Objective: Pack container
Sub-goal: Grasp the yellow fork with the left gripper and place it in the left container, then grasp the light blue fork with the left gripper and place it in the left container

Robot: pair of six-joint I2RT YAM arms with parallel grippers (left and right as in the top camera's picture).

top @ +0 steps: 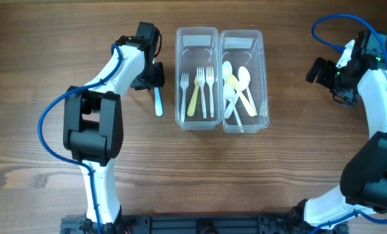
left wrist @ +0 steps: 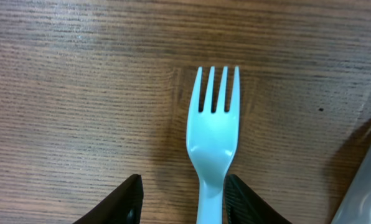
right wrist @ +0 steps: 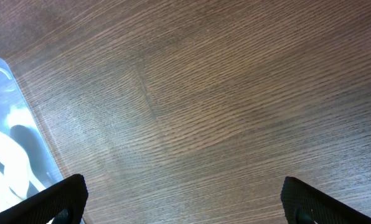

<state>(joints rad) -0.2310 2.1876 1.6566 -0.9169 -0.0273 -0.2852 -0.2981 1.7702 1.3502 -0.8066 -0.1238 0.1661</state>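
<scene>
A light blue plastic fork (top: pixel 158 104) lies flat on the wooden table, just left of the two clear containers. In the left wrist view the fork (left wrist: pixel 212 134) points its tines away from me. My left gripper (top: pixel 155 79) (left wrist: pixel 184 180) is open and straddles the fork's handle; the handle lies against the right finger, and the left finger is well apart. The left container (top: pixel 178 78) holds four forks, white and yellow. The right container (top: pixel 264 78) holds several spoons. My right gripper (top: pixel 315 70) (right wrist: pixel 182 186) is wide open and empty, over bare wood to the right of the containers.
The right container's clear corner (right wrist: pixel 11 124) shows at the left edge of the right wrist view, with white spoons inside. Blue cables run along both arms. The table's front edge has a black rail (top: pixel 193 224).
</scene>
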